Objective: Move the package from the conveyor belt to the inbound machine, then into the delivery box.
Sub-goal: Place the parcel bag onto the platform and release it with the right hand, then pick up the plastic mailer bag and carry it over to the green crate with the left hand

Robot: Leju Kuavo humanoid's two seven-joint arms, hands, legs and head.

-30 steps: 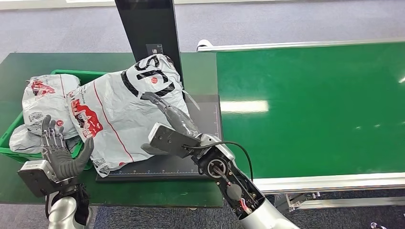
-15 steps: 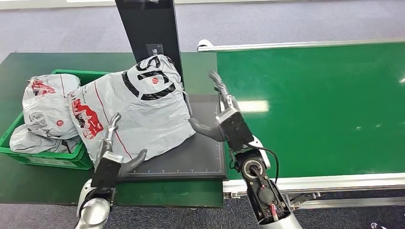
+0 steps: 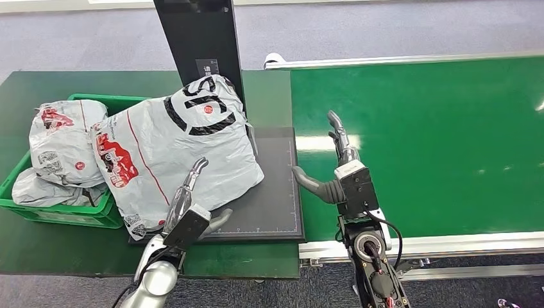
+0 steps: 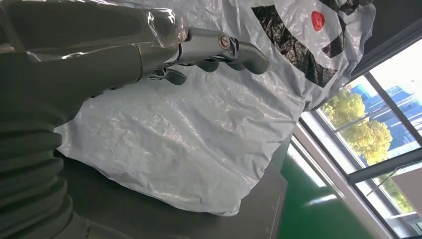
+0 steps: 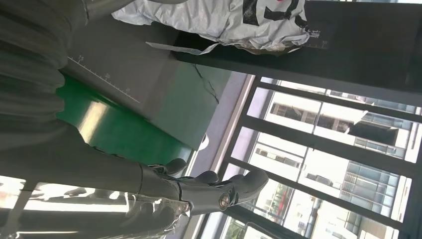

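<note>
The large grey-white package (image 3: 173, 144) with black lettering lies on the inbound machine's dark plate (image 3: 272, 205) and leans over the green box's rim (image 3: 64, 215). My left hand (image 3: 189, 205) is at the package's near edge, its fingers (image 4: 219, 47) stretched out flat over the plastic (image 4: 199, 149) and holding nothing. Whether they touch it I cannot tell. My right hand (image 3: 339, 168) hovers over the left edge of the conveyor belt (image 3: 423, 141), fingers straight and apart, clear of the package. In the right wrist view that hand (image 5: 199, 191) is empty and the package (image 5: 234, 20) lies far off.
The green box holds other grey packages (image 3: 61, 138) at the left. The machine's black post (image 3: 199, 38) stands right behind the package. The dark green table (image 3: 64, 250) runs under the box and plate.
My right hand has come off the package and swung right onto the belt's edge. My left hand has moved right from beside the box to the package's near edge.
</note>
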